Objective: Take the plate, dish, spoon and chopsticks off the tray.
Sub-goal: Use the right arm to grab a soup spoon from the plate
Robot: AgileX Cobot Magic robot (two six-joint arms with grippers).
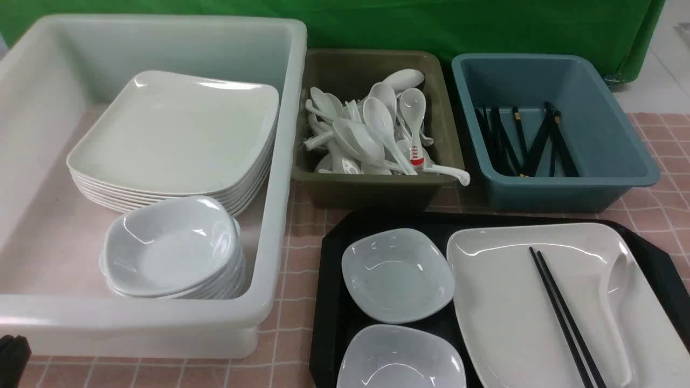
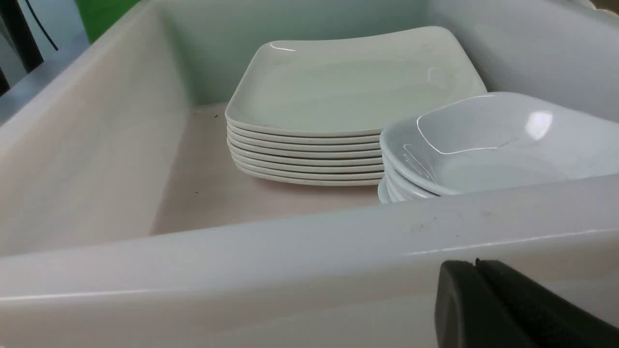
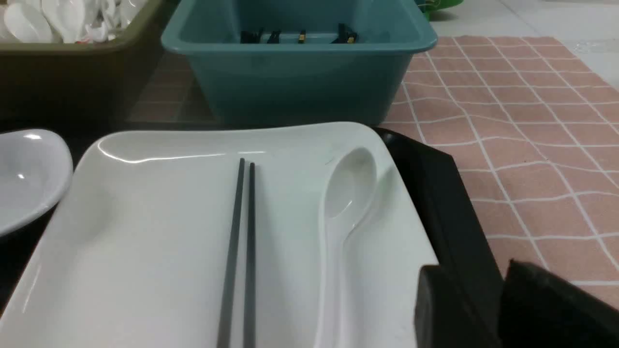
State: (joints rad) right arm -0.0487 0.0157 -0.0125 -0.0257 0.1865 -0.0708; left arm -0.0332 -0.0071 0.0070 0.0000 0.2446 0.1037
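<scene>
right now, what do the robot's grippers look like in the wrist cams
Only the finger ends show. The left gripper has matte black, blocky fingers with a rounded outer edge. The right gripper looks the same: plain black. No cables, markings or arm links are visible.

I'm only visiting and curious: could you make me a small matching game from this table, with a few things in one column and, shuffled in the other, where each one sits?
Things
1. plate
2. stack of small dishes
3. red-marked spoon
4. heap of black chopsticks

Places
A. olive bin
B. black tray
C. blue bin
D. white tub

Pairs: 1-B, 2-D, 3-A, 4-C.
</scene>
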